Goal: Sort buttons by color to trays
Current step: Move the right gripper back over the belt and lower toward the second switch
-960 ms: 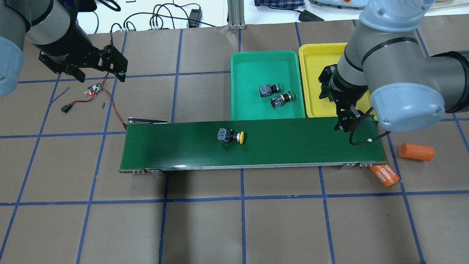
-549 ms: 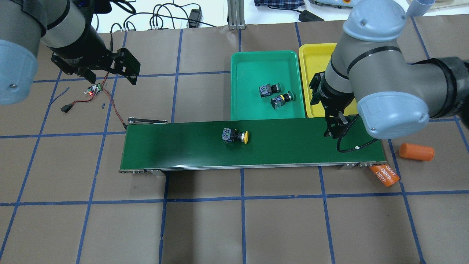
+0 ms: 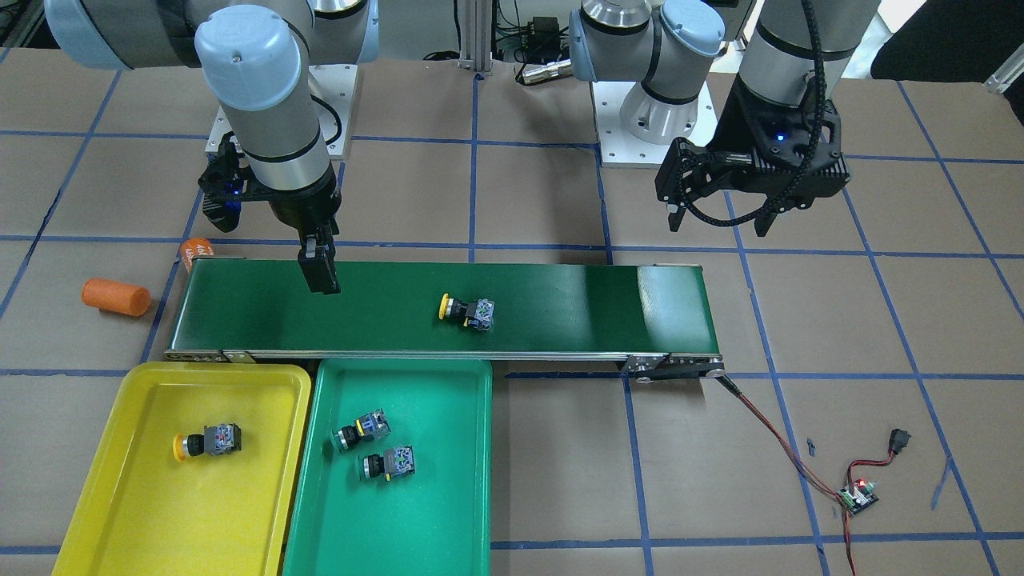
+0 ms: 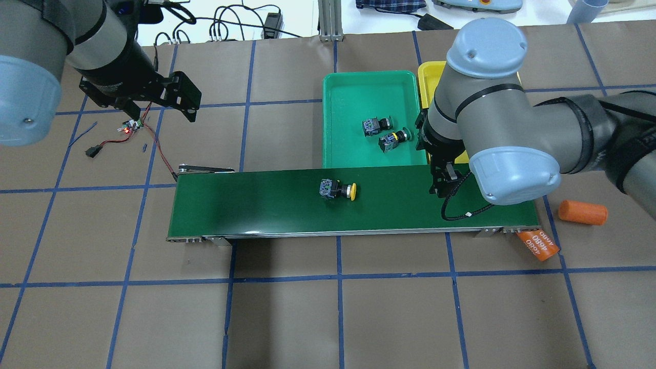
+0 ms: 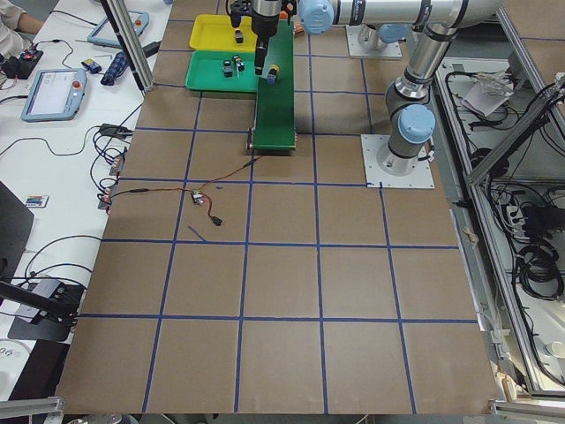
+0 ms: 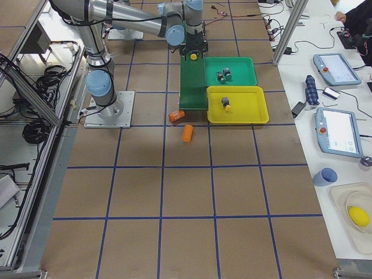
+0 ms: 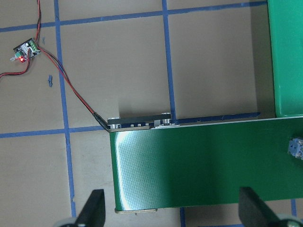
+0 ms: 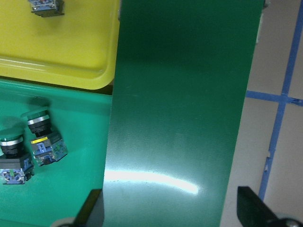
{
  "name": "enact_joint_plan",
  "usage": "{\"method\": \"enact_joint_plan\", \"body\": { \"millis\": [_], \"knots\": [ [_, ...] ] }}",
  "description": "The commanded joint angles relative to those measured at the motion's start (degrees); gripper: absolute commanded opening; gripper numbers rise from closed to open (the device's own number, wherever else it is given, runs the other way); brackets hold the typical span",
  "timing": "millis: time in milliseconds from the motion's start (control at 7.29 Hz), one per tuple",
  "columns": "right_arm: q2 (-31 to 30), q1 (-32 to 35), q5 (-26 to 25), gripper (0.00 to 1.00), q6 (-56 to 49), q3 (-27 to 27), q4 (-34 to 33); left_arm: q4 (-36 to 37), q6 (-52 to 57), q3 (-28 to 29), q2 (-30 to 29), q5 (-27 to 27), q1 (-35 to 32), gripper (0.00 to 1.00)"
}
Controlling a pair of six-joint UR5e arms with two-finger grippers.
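Nearby — button (image 4: pixel 337 190) on belt (image 4: pixel 246 205), orange cylinder (image 4: pixel 582 212) beside.

Yellow btn (image 4: pixel 338 190) & R fingers (image 3: pixel 320 272) moved closer along belt (image 4: pixel 246 205)

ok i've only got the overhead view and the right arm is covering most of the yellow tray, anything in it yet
Observer: Yes. The front-facing view shows one yellow-capped button lying on its side in the yellow tray.
Operator: and is it carrying one now, can't tell from here
Observer: No. The right wrist view shows the right fingers open wide above the belt, with nothing between them.
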Motion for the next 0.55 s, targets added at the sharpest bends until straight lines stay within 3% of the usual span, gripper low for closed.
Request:
{"method": "enact_joint_plan", "body": {
  "millis": [0,411],
  "knots": [
    [0.62,0.4,0.04,1.0,2.37,-0.18,-2.6,0.09,0.17,-1.38,0.48,-0.02,-0.06,1.0],
    [1.06,1.01,-0.05,1.0,2.47,0.87,-3.4,0.09,0.0,-1.38,0.56,-0.37,-0.15,1.0]
  ]
}}
